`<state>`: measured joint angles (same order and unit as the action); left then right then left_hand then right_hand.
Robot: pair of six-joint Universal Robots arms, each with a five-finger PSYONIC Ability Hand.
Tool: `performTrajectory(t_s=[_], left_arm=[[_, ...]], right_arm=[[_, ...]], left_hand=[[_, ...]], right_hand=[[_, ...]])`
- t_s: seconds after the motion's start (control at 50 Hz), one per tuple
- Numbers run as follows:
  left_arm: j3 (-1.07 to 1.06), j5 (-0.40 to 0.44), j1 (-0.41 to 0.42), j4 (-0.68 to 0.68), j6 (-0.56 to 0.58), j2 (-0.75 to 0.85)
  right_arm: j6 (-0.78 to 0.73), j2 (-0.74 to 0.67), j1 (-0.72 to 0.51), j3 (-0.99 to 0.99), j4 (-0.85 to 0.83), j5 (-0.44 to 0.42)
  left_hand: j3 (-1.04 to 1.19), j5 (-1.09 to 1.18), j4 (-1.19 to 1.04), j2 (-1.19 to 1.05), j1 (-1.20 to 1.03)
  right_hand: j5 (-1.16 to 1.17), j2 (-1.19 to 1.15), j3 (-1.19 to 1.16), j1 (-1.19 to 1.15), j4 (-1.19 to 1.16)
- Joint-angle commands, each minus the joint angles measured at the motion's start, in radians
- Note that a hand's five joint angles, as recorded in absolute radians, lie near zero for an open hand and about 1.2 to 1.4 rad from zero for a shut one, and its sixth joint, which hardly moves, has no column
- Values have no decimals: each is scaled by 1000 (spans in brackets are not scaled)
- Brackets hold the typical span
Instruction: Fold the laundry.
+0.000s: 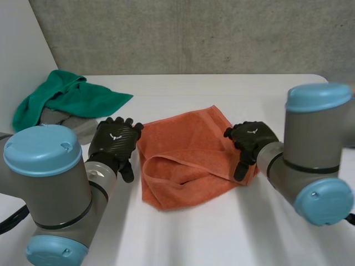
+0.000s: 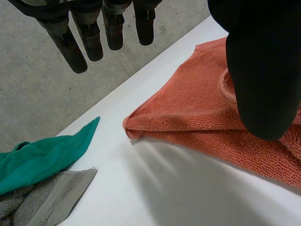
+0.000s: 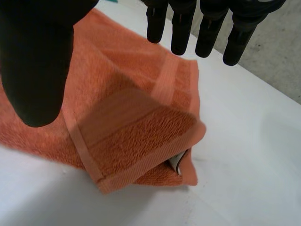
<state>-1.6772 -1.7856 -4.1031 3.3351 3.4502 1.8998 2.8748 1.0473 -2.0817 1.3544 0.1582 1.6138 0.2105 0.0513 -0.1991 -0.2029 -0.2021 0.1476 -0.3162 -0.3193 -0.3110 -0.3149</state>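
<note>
Roughly in the middle of the white desk (image 1: 222,233) lies the orange towel (image 1: 183,155), loosely folded over itself, with its folded edge toward the robot. In the right wrist view the towel (image 3: 131,117) shows a doubled corner with a woven band across it and a small white label (image 3: 176,162) peeking out between the layers.

The right robot hand (image 1: 249,138) hovers at the towel's right edge, fingers straight and thumb spread apart from them, gripping nothing. The left robot hand (image 1: 113,141) sits just beside the towel's left edge, its fingers likewise straight and relaxed, empty.

Further out, at the desk's far left corner, a green cloth (image 1: 77,97) lies crumpled over a grey cloth (image 1: 66,122), well apart from the towel.
</note>
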Motion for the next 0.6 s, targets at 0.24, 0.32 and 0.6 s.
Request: performTrajectory(t_s=[0.24, 0.32, 0.6], left_arm=[[33, 29, -40, -69, -54, -7], [62, 37, -68, -109, -81, -2], [247, 150, -85, -452, -431, 136]], right_arm=[[-115, -106, -51, -21, -336, 109], [-117, 43, -84, -20, -329, 72], [-121, 381, -147, -67, -328, -37]], left_hand=[[-36, -51, 25, 28, 28], [-36, -51, 25, 28, 28], [-36, -51, 25, 28, 28]], right_hand=[[1074, -1080, -1077, -1085, -1081], [1074, -1080, -1077, -1085, -1081], [1074, -1080, -1077, -1085, -1081]])
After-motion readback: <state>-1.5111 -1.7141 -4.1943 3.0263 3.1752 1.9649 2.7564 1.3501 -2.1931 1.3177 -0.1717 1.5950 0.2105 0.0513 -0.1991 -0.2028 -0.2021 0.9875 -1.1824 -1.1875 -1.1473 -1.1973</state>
